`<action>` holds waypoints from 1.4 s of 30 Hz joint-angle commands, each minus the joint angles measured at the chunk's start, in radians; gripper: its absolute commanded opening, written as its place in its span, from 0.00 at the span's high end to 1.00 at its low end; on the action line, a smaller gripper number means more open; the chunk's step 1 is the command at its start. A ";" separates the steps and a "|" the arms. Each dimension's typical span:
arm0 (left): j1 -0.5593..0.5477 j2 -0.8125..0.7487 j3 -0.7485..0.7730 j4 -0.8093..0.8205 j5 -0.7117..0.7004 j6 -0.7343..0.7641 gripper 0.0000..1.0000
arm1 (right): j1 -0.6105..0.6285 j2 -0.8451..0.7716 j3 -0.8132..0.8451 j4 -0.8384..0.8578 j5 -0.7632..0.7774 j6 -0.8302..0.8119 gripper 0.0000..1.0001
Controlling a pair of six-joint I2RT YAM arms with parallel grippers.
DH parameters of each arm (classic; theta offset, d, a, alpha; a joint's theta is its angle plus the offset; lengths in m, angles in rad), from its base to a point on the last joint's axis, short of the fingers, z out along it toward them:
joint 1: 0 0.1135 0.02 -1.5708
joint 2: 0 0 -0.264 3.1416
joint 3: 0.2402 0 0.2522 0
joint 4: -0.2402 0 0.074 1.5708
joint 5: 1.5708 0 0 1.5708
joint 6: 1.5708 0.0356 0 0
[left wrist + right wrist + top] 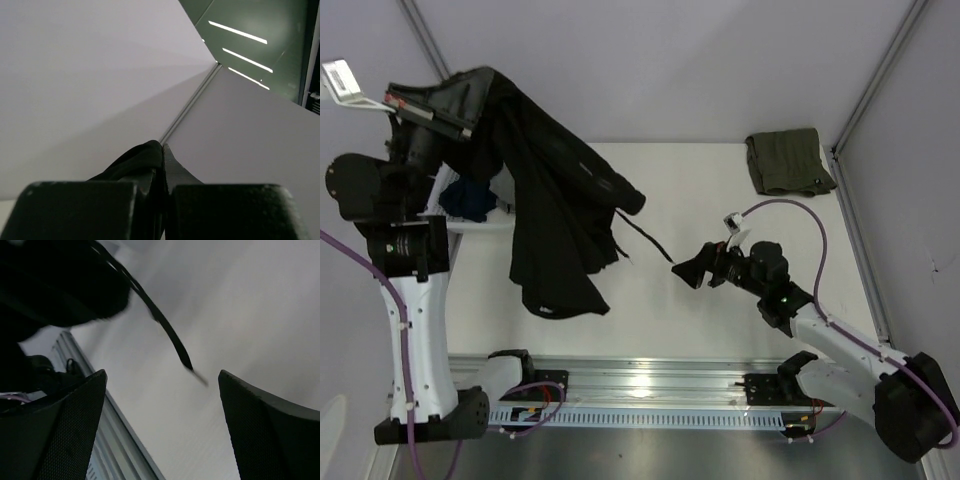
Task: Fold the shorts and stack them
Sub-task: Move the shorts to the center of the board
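Left gripper (pixel 162 155): my jaws are pressed together on a fold of the black shorts (pixel 555 200), which hang high over the table (pixel 700 190).
Right gripper (pixel 685 272): my jaws are spread and empty, just beside the drawstring (pixel 645 240) tip.
Olive-green shorts (pixel 788 162): folded, at the far right corner.

White table (pixel 720 200) w/ folded olive-green shorts (pixel 788 162) at far-right corner, white basket (pixel 480 227) at left edge.

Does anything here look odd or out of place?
The black shorts hang bunched in mid-air from the shut left gripper, their drawstring trailing toward the open right gripper. The olive-green shorts lie folded in the far right corner. Nothing looks spilled or damaged.
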 commanded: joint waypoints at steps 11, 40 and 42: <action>-0.027 -0.422 -0.571 -0.156 0.052 -0.064 1.00 | 0.205 0.182 0.087 0.469 -0.175 0.164 0.07; -0.027 -0.560 -0.531 -0.448 0.029 -0.002 1.00 | 0.315 0.925 0.273 1.125 -0.081 0.319 0.06; -0.027 -0.562 -0.529 -0.449 0.030 -0.007 1.00 | 0.315 0.969 0.287 1.178 -0.087 0.348 0.06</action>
